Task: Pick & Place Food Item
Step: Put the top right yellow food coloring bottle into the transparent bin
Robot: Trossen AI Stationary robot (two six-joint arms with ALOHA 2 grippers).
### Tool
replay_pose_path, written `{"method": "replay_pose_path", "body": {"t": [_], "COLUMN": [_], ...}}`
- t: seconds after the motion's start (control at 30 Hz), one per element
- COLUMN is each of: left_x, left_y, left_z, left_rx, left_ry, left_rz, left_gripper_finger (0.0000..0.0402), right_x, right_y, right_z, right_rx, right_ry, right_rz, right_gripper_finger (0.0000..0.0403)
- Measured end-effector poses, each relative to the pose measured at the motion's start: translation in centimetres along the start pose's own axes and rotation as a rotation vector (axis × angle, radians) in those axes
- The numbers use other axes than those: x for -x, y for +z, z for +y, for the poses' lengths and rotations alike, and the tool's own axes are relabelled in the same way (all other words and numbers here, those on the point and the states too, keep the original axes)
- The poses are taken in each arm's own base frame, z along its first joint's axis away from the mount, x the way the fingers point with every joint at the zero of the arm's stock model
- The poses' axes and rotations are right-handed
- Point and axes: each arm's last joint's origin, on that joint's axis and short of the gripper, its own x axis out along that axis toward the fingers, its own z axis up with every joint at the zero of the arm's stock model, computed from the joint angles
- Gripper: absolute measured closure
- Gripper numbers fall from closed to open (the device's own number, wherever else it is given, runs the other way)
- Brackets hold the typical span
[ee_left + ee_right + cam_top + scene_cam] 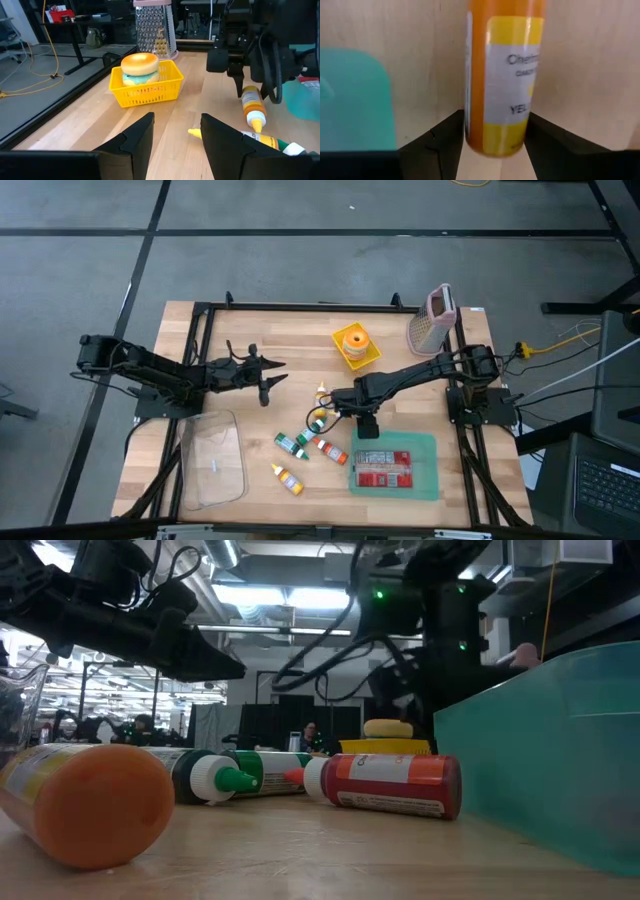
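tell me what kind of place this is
Probably a robotics lab or workshop, not a kitchen: a wooden table in a black frame on grey concrete floor, ceiling strip lights over rows of workstations behind, and a laptop beside the rig.

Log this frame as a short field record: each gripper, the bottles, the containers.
right gripper: down at the table, fingers either side of a yellow bottle
left gripper: open, empty, above the table
other bottles: green, red, yellow, lying loose
yellow basket: holds a burger
teal tray: holds a red packet
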Motion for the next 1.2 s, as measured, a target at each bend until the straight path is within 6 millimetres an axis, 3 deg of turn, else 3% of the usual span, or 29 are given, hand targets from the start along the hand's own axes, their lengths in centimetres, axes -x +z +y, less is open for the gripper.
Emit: {"method": "replay_pose_path", "body": {"t": [0.47,0.73,0.93,1.2], "left_x": [0.0,0.0,0.0,0.0], "left_y": [0.0,0.0,0.0,0.0], "left_z": [0.0,0.0,0.0,0.0], "left_rx": [-0.003,-0.003,-0.003,-0.009], "left_ry": [0.002,0.002,0.001,0.001], "left_rz": [-0.001,-0.001,-0.001,-0.001], "left_gripper_finger": [0.0243,0.0243,0.0243,0.0243], "right_x": [-0.3,-0.1,0.0,0.0], "right_y": [0.2,1.1,1.1,1.1], "right_z": [-0.6,-0.8,-1.5,-2.0], "right_rx": [-0.017,-0.025,-0.045,-0.065], "right_ry": [0.008,-0.010,0.002,0.025], "right_rz": [-0.039,-0.113,-0.110,-0.110], "right_gripper_finger": [0.0231,0.0215,0.0256,0.0257]}}
